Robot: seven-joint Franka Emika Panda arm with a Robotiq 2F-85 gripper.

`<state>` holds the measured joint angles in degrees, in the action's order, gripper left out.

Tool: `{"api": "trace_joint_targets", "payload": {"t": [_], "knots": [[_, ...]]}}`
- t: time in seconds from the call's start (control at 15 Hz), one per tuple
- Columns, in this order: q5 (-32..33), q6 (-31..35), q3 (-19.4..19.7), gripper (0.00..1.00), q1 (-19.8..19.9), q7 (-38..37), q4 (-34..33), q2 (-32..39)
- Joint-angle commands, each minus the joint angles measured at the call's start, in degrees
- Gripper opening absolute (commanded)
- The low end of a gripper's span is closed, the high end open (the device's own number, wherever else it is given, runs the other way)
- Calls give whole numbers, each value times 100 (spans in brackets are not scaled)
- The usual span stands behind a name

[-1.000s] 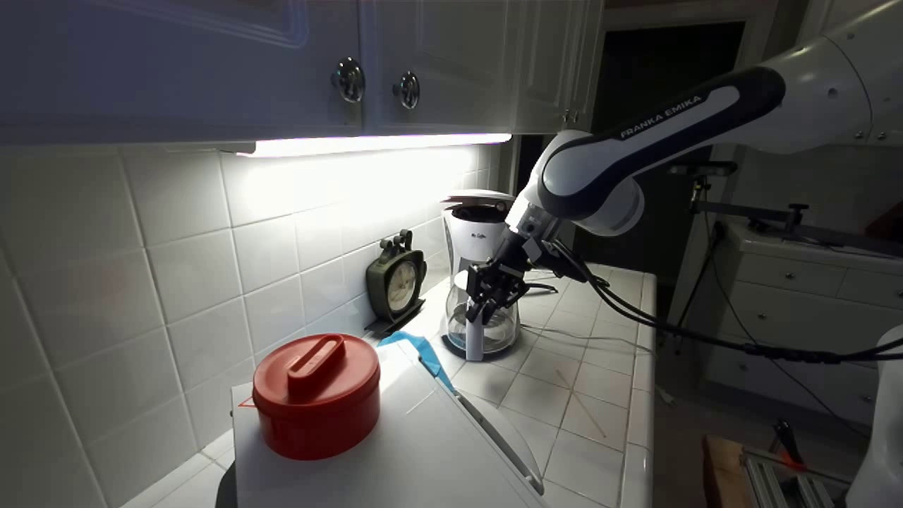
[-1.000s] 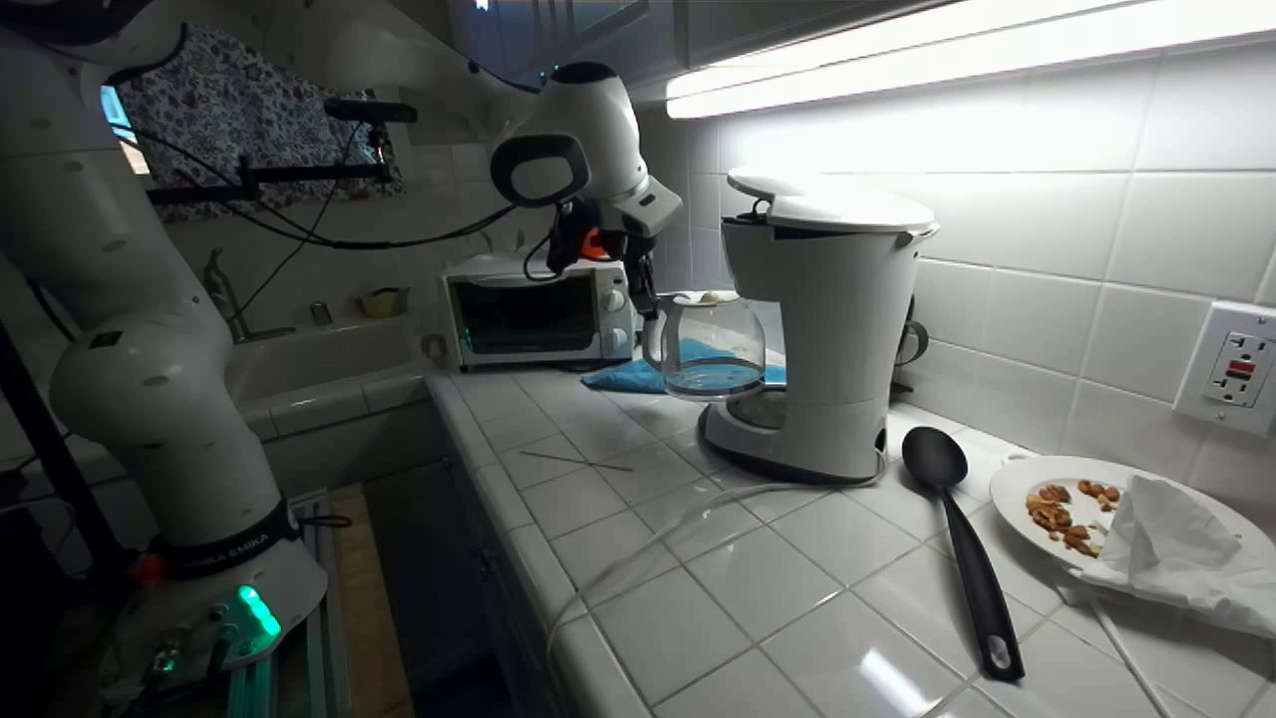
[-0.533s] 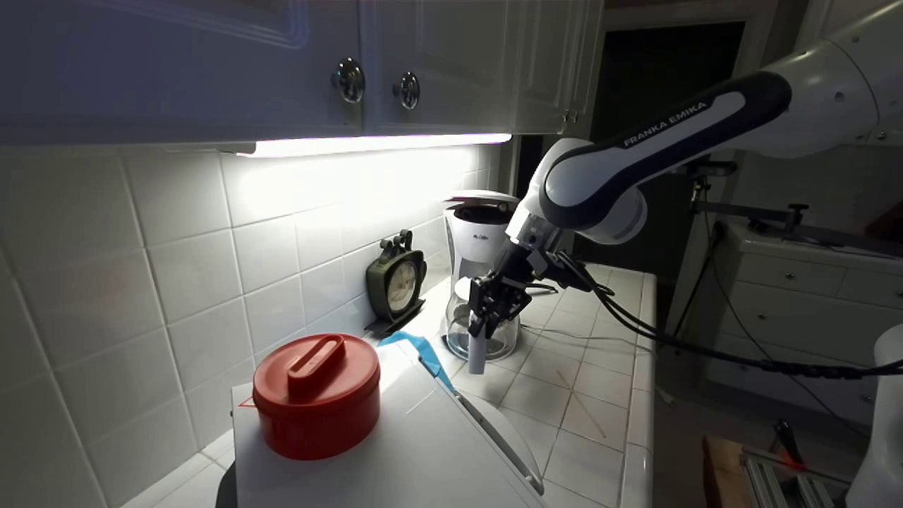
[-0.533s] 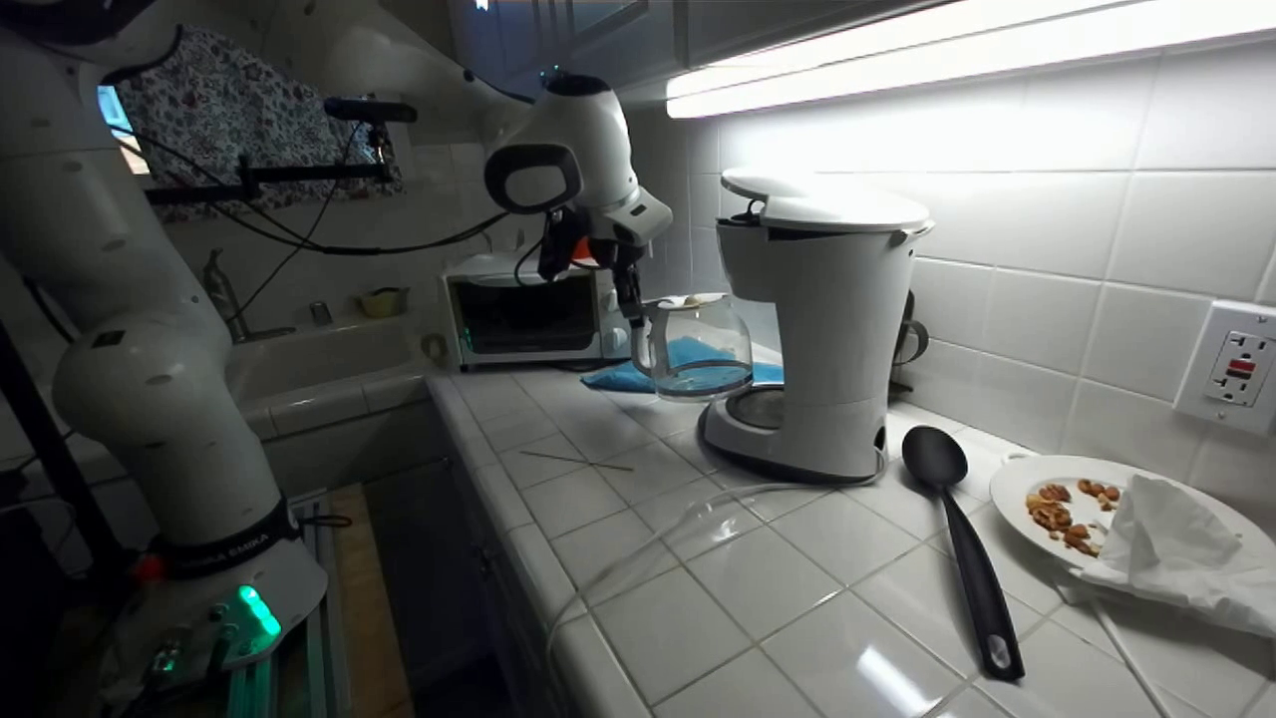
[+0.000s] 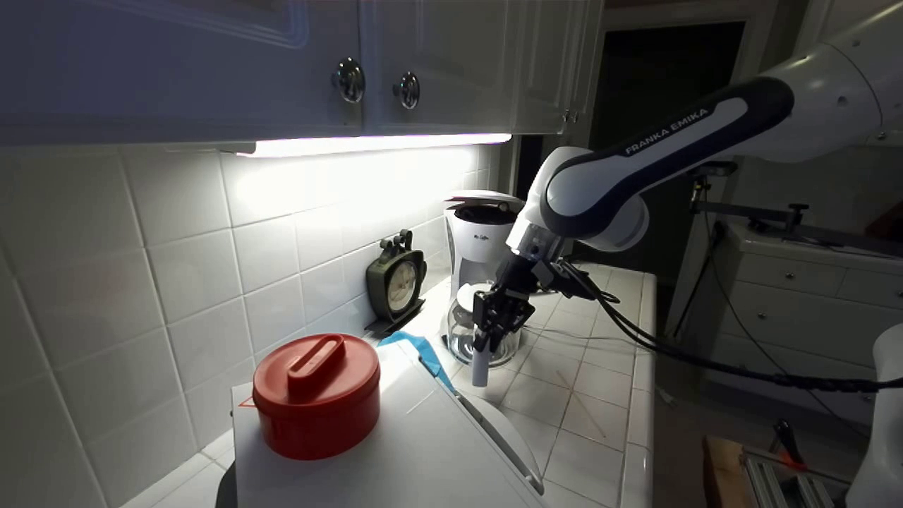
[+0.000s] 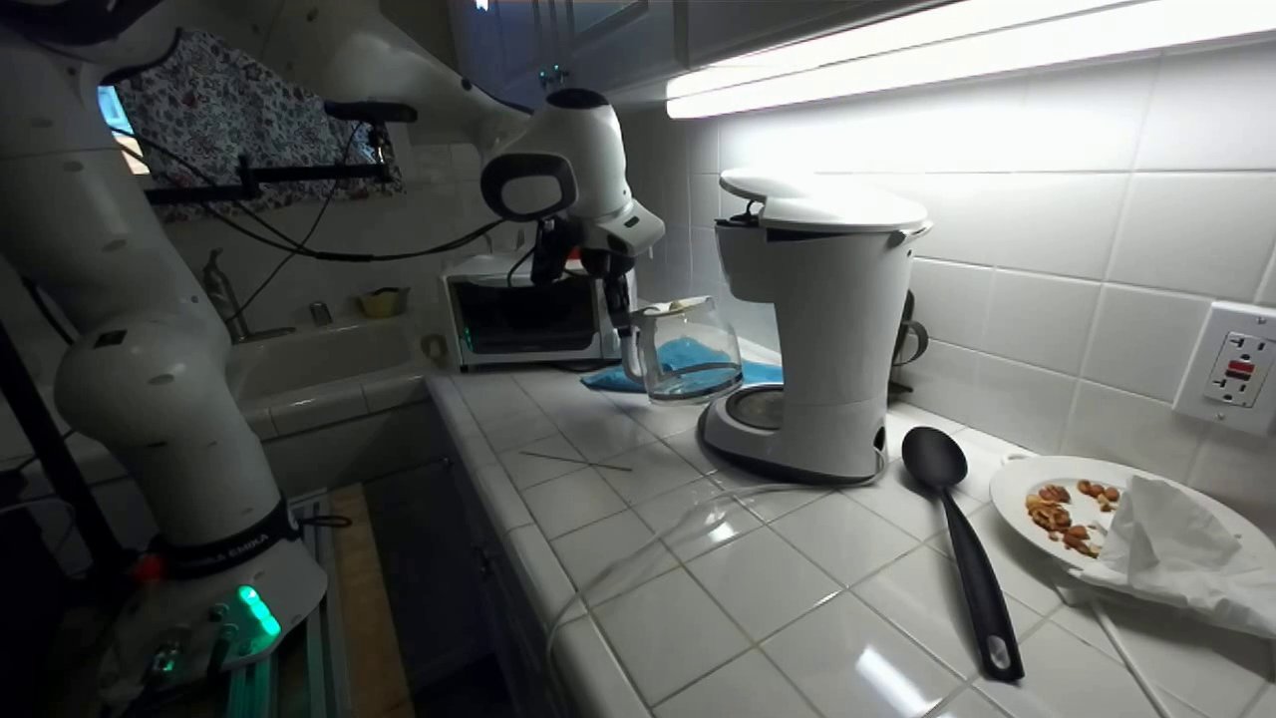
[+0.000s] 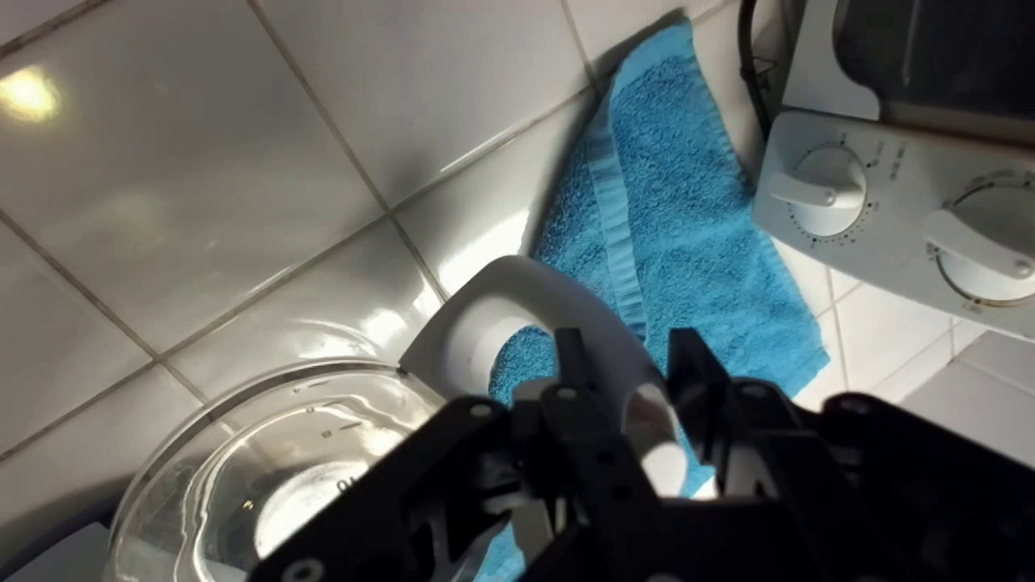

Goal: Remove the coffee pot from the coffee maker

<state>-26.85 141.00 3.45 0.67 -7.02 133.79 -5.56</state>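
The jaws are closed on the handle of the coffee pot, pinching it from both sides in the wrist view. The glass pot is out in front of the coffee maker, nearer the rear edge of the table than its front, and leans slightly towards its handle; whether its bottom touches the table I cannot tell. The round disc in the maker's base shows just beside the pot. The maker stands upright close to the rear edge, its lid tipped up, and its cord runs over the tiles to the front edge. The white arm reaches in across that edge.

A blue towel lies by the toaster oven, which carries a red lidded container. Between oven and maker, a dark green device with a round dial stands against the tiled wall. A thin stick lies towards the front edge. On the maker's other side rests a black spoon, bowl towards the machine; beyond it, by the rear edge, a white dish holds nuts and crumpled paper.
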Motion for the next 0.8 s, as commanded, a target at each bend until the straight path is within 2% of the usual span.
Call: {"api": "trace_joint_targets", "payload": {"t": [0.0, 0.73], "knots": [[-224, -121, -25, 7, -28, 170, 155, -77], [-135, -244, -142, 7, -92, 110, 301, -65]]}}
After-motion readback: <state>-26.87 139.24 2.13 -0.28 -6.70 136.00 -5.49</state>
